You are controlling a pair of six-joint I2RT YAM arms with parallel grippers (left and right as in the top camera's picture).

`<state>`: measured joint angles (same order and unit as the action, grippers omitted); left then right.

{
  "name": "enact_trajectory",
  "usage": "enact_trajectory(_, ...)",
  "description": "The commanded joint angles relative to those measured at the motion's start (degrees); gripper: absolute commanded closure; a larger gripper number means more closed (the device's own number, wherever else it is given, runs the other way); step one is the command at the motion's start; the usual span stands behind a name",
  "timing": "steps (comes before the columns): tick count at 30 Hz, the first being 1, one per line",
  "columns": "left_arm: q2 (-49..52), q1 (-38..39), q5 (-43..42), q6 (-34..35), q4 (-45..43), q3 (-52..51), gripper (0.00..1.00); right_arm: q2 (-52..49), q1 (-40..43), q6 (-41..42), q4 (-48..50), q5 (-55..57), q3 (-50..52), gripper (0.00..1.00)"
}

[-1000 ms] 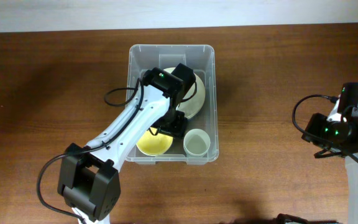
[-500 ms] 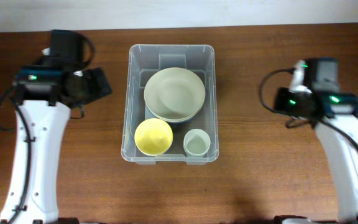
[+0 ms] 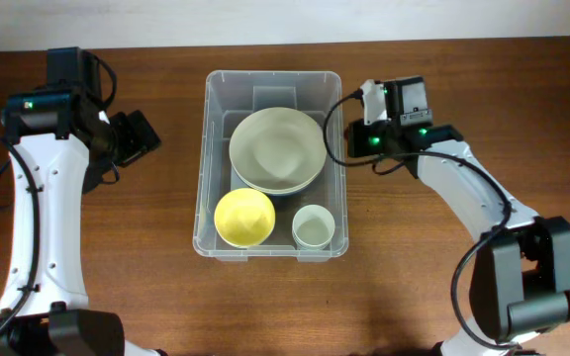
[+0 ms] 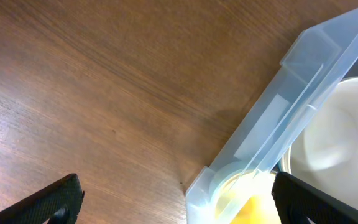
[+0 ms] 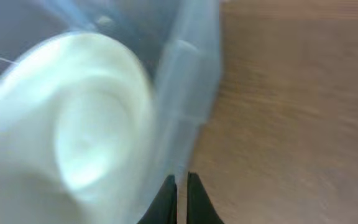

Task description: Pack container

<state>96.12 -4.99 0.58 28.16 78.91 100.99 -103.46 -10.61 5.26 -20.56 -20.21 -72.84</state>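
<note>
Sitting in the middle of the table [image 3: 443, 297], the container [image 3: 273, 73] had its open top up and its long side running far to near. A big pale bowl [image 3: 277, 148] filled the far end, so a yellow bowl [image 3: 244, 217] and small cup [image 3: 314, 226] fit side by side near. The left gripper [image 4: 176, 193] hung well off left, jaws wide apart, empty. The right gripper [image 5: 180, 193] was just beside the right wall, jaws nearly together.

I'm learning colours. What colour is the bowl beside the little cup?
The bowl is yellow, clearest in the overhead view.
</note>
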Motion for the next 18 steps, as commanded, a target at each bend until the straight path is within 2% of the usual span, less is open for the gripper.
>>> enact_trajectory(1,0.3,-0.2,-0.9,-0.5,0.0,-0.1,0.01,-0.2,-0.2,-2.5,2.7,-8.6,-0.1,0.96)
enact_trajectory(8,0.3,-0.2,-0.8,-1.1,0.3,-0.1,0.01,-0.2,1.0,-3.4,3.5,-10.0,-0.1,0.96)
enact_trajectory(9,0.3,-0.2,-0.8,-1.9,0.2,-0.1,0.01,-0.2,1.7,-3.3,3.4,-9.6,-0.1,0.87)
enact_trajectory(10,0.3,-0.2,-0.6,-2.6,0.2,-0.1,0.01,-0.1,2.5,-3.3,3.3,-8.4,-0.1,0.74)
enact_trajectory(12,0.3,-0.2,1.0,-5.1,-0.7,-0.1,0.01,0.3,4.5,-1.9,2.7,-3.5,-0.1,0.59)
enact_trajectory(14,0.3,-0.2,4.8,-6.8,-3.3,-0.1,0.01,1.3,6.8,-1.4,1.7,1.8,-0.3,0.5)
enact_trajectory(18,0.4,0.0,5.9,-16.9,-13.4,-0.1,0.01,3.5,10.1,-1.4,-1.2,12.3,-1.7,0.31)
